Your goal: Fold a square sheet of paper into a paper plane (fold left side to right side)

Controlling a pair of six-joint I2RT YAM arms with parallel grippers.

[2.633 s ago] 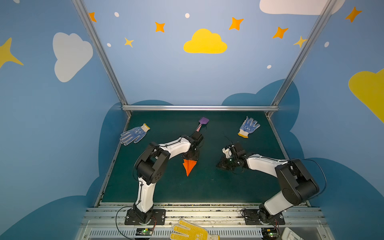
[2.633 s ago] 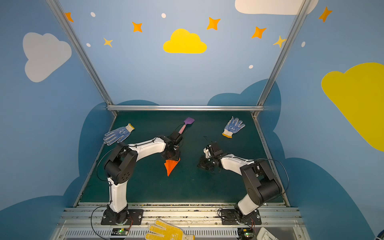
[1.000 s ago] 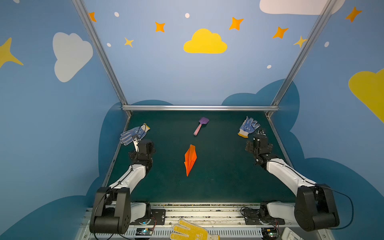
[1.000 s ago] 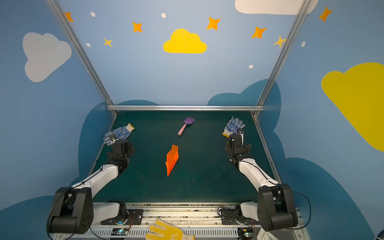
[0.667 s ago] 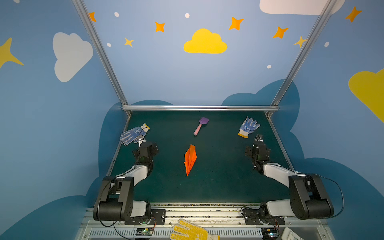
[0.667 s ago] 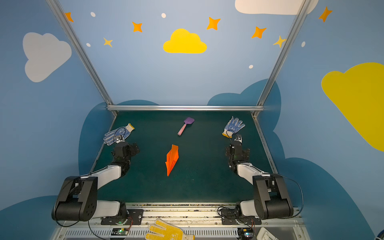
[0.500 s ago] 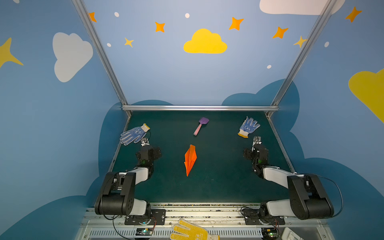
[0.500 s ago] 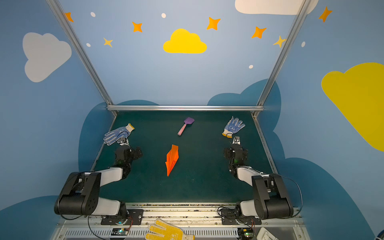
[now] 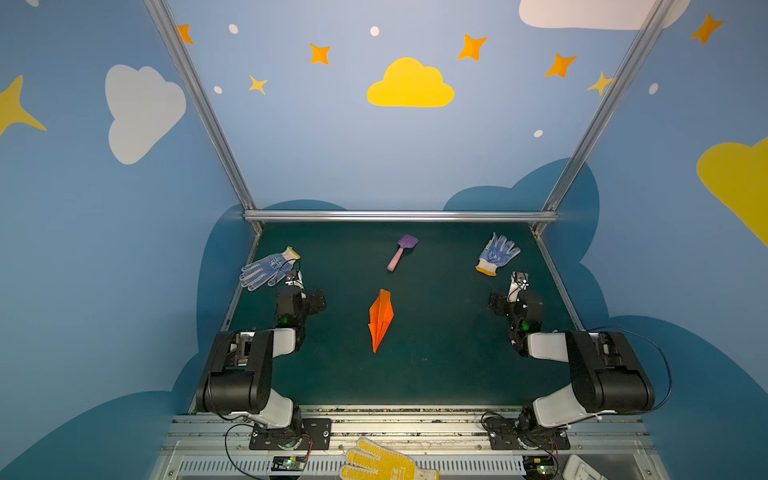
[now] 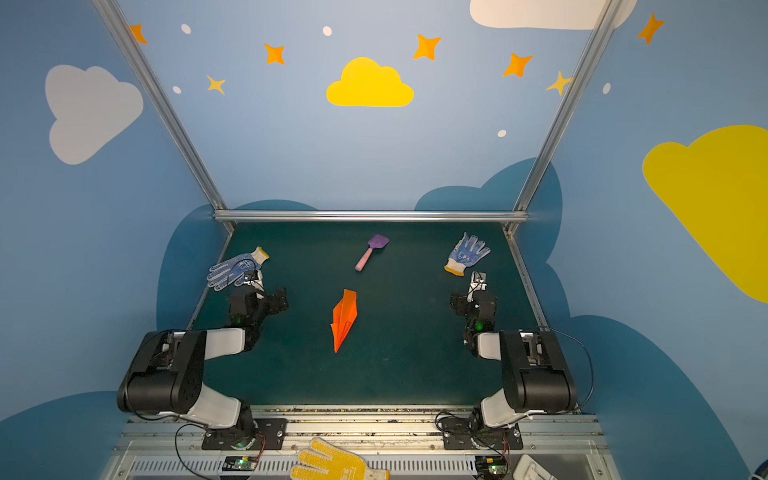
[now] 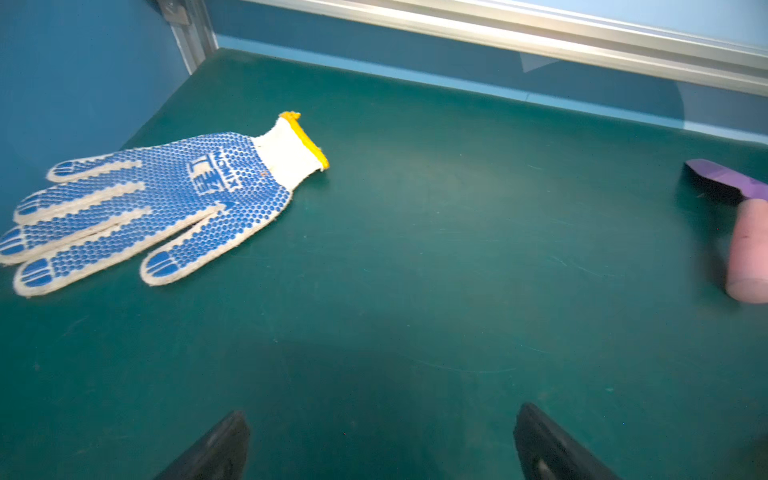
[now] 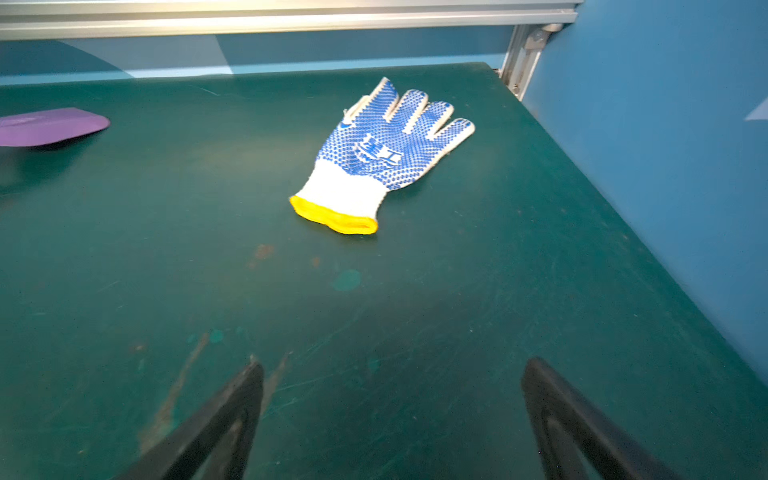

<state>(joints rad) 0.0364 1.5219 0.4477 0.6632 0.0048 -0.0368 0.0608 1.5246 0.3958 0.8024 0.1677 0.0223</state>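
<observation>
Tabletop [image 9: 436,374] of dark green spreads beneath me. My left gripper [image 11: 380,413] and my right gripper [image 12: 395,363] both stand spread wide at opposite sides, grasping nothing. Between them, touching neither, the paper plane [image 9: 380,318] lies flat, nose toward my bases. Farther back lie the left glove [image 9: 268,269], the right glove [image 9: 496,253] and a purple spatula [image 9: 401,251].

Both top views high, sharing whole table [image 9: 436,374]; wrist views low, forward.
</observation>
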